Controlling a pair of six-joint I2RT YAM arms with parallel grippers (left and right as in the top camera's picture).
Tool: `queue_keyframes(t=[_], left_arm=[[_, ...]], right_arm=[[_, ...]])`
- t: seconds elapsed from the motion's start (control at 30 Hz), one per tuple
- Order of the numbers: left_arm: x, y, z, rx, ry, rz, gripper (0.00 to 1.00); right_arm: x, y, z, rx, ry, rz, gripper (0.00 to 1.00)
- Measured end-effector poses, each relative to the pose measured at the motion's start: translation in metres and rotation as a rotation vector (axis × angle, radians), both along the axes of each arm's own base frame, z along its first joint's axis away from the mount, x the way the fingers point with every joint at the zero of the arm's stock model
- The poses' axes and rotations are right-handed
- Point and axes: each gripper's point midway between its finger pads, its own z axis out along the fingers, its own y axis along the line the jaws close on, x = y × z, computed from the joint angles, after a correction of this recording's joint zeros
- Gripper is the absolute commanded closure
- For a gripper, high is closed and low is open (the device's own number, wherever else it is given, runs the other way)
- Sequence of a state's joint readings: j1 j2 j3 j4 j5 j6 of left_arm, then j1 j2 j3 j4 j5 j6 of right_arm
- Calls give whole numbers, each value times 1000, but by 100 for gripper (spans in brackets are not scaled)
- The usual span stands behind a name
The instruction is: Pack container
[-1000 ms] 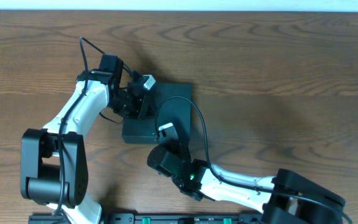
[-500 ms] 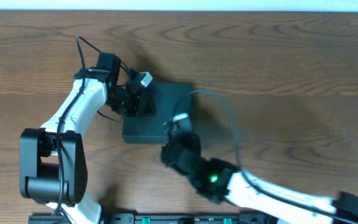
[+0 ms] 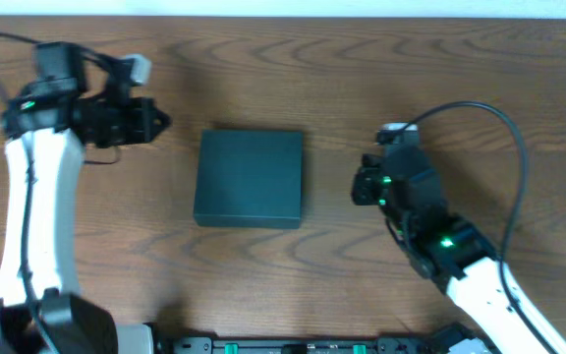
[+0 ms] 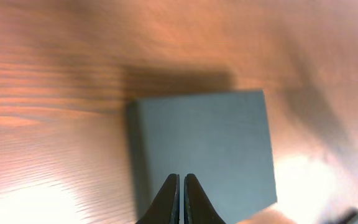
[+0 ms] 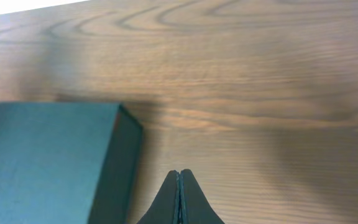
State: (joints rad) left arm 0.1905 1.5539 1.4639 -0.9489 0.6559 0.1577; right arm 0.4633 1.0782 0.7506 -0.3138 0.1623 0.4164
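The container (image 3: 250, 178) is a dark green box lying flat on the wooden table with its lid closed. It also shows in the left wrist view (image 4: 204, 149) and in the right wrist view (image 5: 48, 158). My left gripper (image 3: 161, 122) is shut and empty, left of the container and apart from it; its closed fingertips show in the left wrist view (image 4: 180, 180). My right gripper (image 3: 358, 187) is shut and empty, right of the container and apart from it; its fingertips show in the right wrist view (image 5: 179, 176).
The wooden table (image 3: 460, 79) stretches around the box. A black rail with green parts (image 3: 283, 345) runs along the table's front edge. A black cable (image 3: 480, 123) loops above the right arm.
Both arms have pulled away from the container, the left one up and to the left, the right one to the right. The container's whole lid now shows, closed.
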Motion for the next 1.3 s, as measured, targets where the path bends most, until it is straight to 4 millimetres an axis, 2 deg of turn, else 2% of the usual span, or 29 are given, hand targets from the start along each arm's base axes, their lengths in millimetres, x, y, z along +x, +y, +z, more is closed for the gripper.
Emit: queue_keyframes(t=[0.1, 0.23, 0.3, 0.37, 0.4, 0.43, 0.47, 0.5, 0.6, 0.7, 1.03, 1.3], left_arm=[[-6, 33, 16, 18, -37, 96, 94], [-15, 65, 24, 7, -43, 200, 94], [-21, 74, 29, -16, -44, 235, 94], [-29, 75, 39, -32, -59, 252, 94], [-32, 73, 44, -32, -74, 250, 94], [-36, 71, 54, -26, -105, 247, 90], [-40, 68, 63, -18, -135, 244, 46], [-48, 64, 78, -7, -182, 243, 2], [-67, 57, 106, 13, -260, 278, 5], [-81, 53, 115, 3, -265, 321, 5], [-84, 54, 113, -20, -230, 370, 5], [-84, 55, 113, -16, -227, 376, 5]], right_arm=[[-5, -23, 7, 14, 8, -18, 98], [-11, -45, 17, 50, 6, -31, 98], [-16, -52, 25, 75, -10, -26, 98], [-25, -57, 33, 100, -21, -10, 96], [-30, -58, 36, 107, -24, -4, 87], [-35, -59, 40, 114, -35, 4, 66], [-38, -59, 48, 120, -61, 12, 27], [-41, -59, 54, 128, -81, 17, 1], [-50, -57, 72, 152, -139, 30, 1], [-58, -57, 74, 167, -129, 31, 1], [-80, -58, 35, 162, 64, 12, 1], [-94, -60, 19, 152, 154, 2, 1]])
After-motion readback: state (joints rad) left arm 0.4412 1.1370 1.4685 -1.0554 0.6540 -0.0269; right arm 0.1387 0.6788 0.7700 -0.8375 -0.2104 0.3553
